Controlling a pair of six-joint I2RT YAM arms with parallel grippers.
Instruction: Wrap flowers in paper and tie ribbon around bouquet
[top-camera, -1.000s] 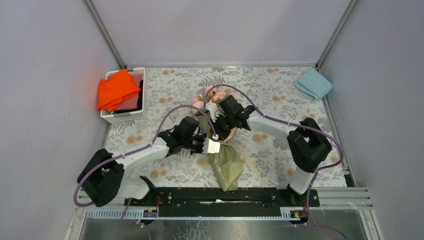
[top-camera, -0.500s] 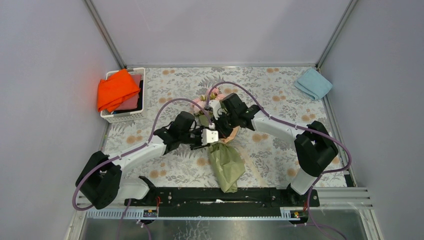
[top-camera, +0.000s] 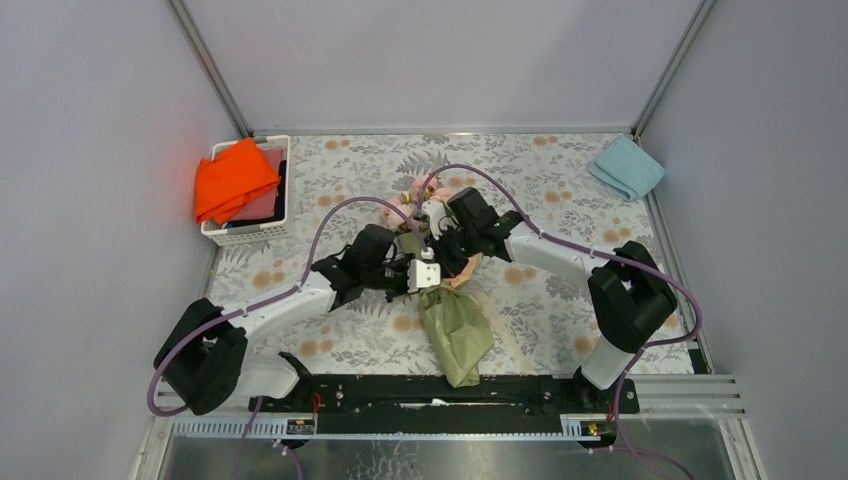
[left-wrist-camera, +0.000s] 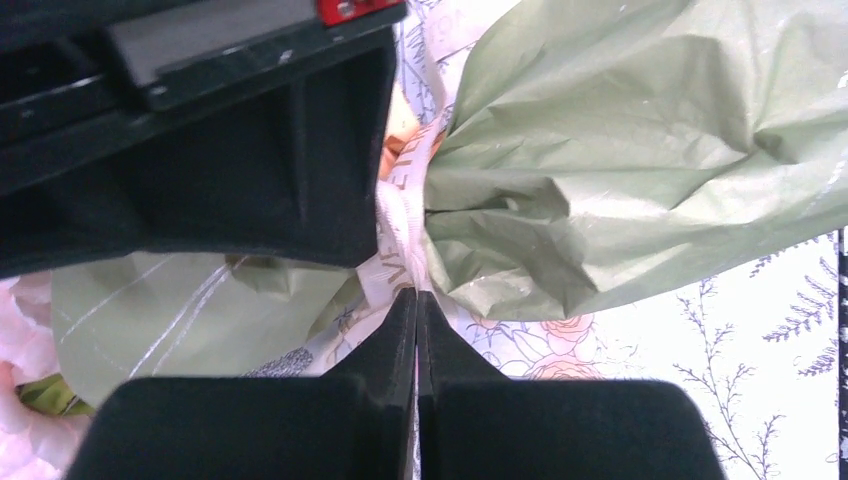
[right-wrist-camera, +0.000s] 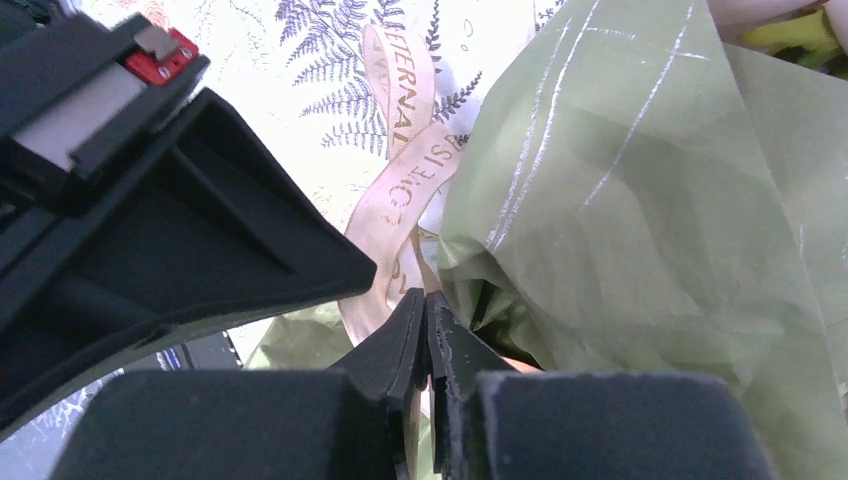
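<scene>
Lying mid-table: the bouquet (top-camera: 452, 325), flat on the flower-printed table (top-camera: 560, 180), between the two arms.
Long axis: runs from the far edge to the near edge, leaning a little to the right as it comes near.
Pointing: the flowers (top-camera: 415, 188), pale pink, face the far edge; the narrow crumpled tail of the cone faces the near edge, its end overlapping the arms' black base rail.
Paper: olive green paper (left-wrist-camera: 620, 150), creased and gathered in at a waist about midway along the bouquet.
Ribbon: a cream-beige ribbon (right-wrist-camera: 400, 190) with printed lettering, lying against that gathered waist and twisting away over the table.
Left gripper: the left gripper (left-wrist-camera: 415, 300) reaches the waist from the left side, fingers pressed together and pinching the ribbon at their tips.
Right gripper: the right gripper (right-wrist-camera: 427, 300) reaches in from the right side, clenched on the ribbon, just beside the green paper.
Far-left corner: a white basket (top-camera: 222, 238) holding an orange cloth (top-camera: 232, 178).
Far-right corner: a folded light blue cloth (top-camera: 626, 167).
</scene>
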